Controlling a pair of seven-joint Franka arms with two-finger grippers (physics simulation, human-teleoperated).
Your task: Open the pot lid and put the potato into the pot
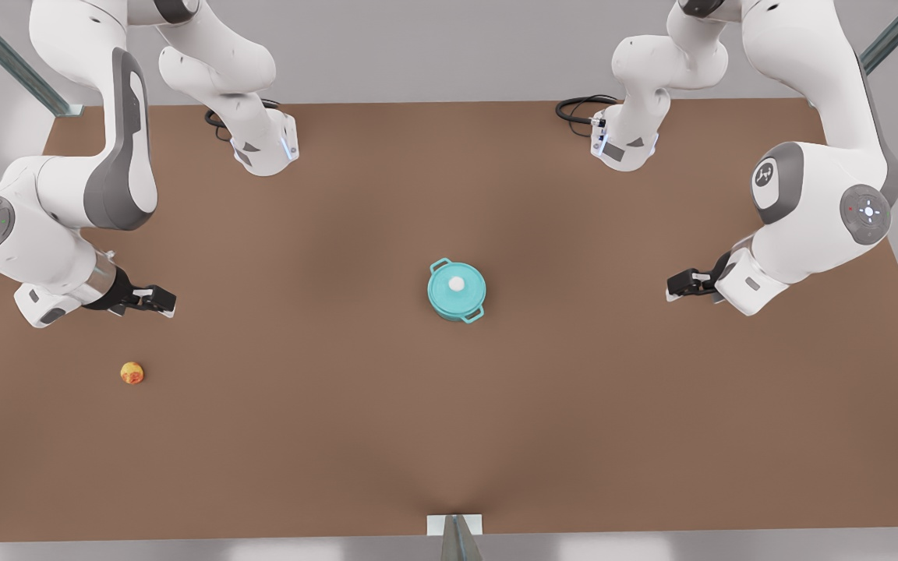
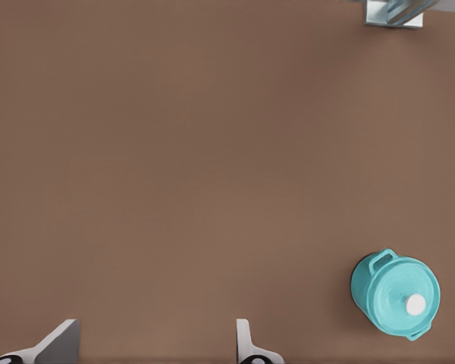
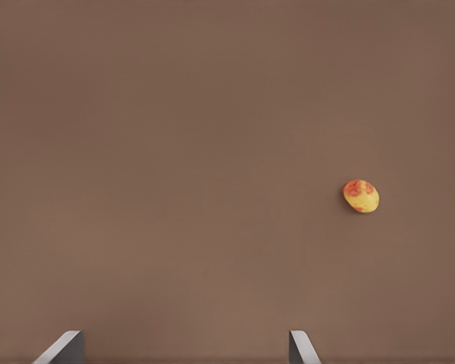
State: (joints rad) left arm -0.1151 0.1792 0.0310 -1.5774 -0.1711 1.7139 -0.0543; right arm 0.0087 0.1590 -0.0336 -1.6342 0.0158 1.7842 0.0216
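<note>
The teal pot (image 1: 449, 314) stands mid-table with the pot lid (image 1: 468, 291) resting on it, white knob up. It also appears off to one side in the left wrist view as the pot (image 2: 359, 287) and lid (image 2: 394, 287). The potato (image 1: 132, 373) lies on the table at the front view's left, and is the potato (image 3: 361, 196) in the right wrist view. My right gripper (image 1: 159, 302) hovers open just behind the potato, fingertips (image 3: 67, 346) apart. My left gripper (image 1: 672, 289) is open at the front view's right, well away from the pot, fingertips (image 2: 62, 343) spread.
The brown table (image 1: 340, 436) stretches wide around the pot. A small metal bracket (image 1: 455, 527) sits at the near edge, also seen as the bracket (image 2: 394, 11). Both arm bases (image 1: 266, 148) stand at the far edge.
</note>
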